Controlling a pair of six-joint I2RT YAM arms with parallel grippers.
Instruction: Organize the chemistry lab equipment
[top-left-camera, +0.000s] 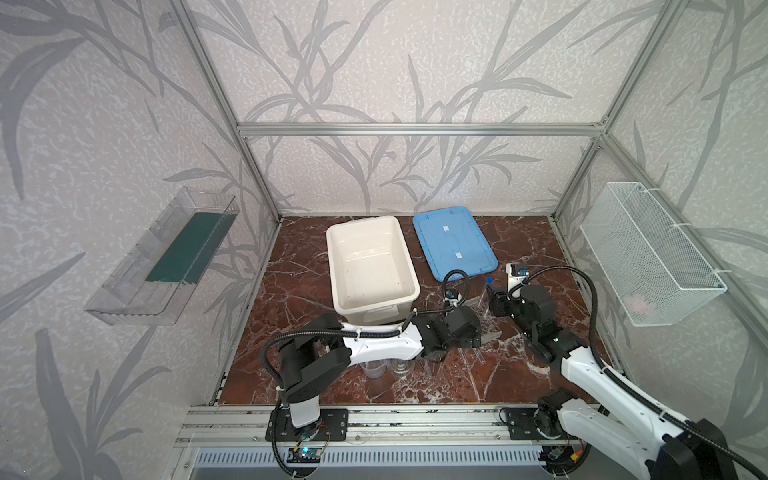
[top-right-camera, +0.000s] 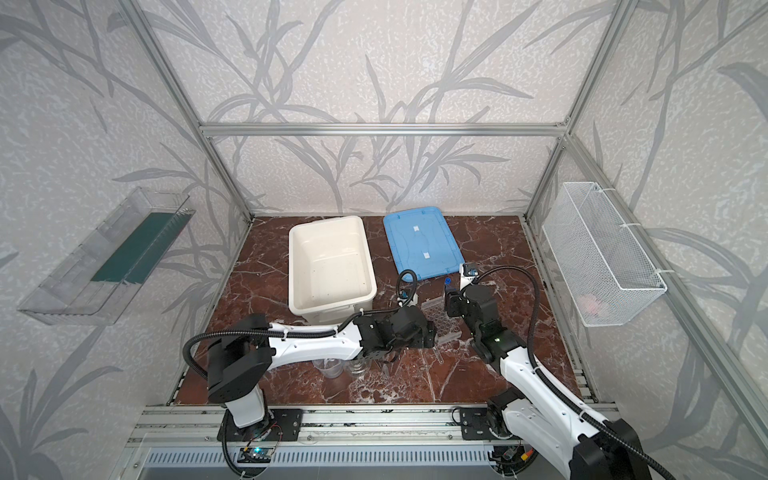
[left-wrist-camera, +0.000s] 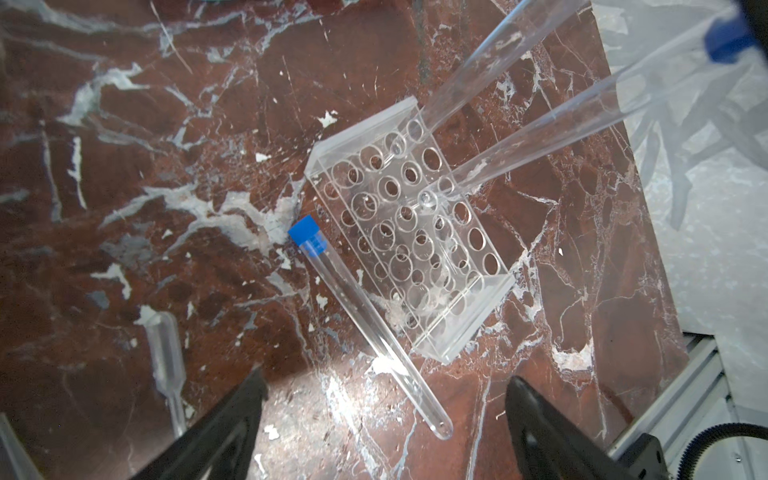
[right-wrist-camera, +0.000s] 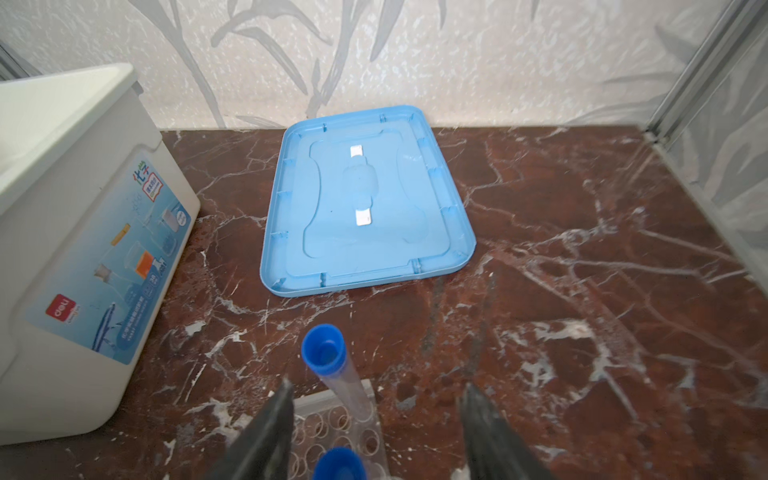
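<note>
Tube rack on the tabletop, half hidden
Top views: rack right of centre, partly masked between left arm and right arm; beaker and flask faint under the left arm. Left wrist: left fingers apart, capped tube lying beside rack, two standing tubes cut off. Right wrist: right fingers apart around a standing tube, untouched

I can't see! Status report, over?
Left end effector, right end effector open. Two blue-capped clear tubes in clear many-holed rack. Third tube lies beside. Nothing blocking.
</note>
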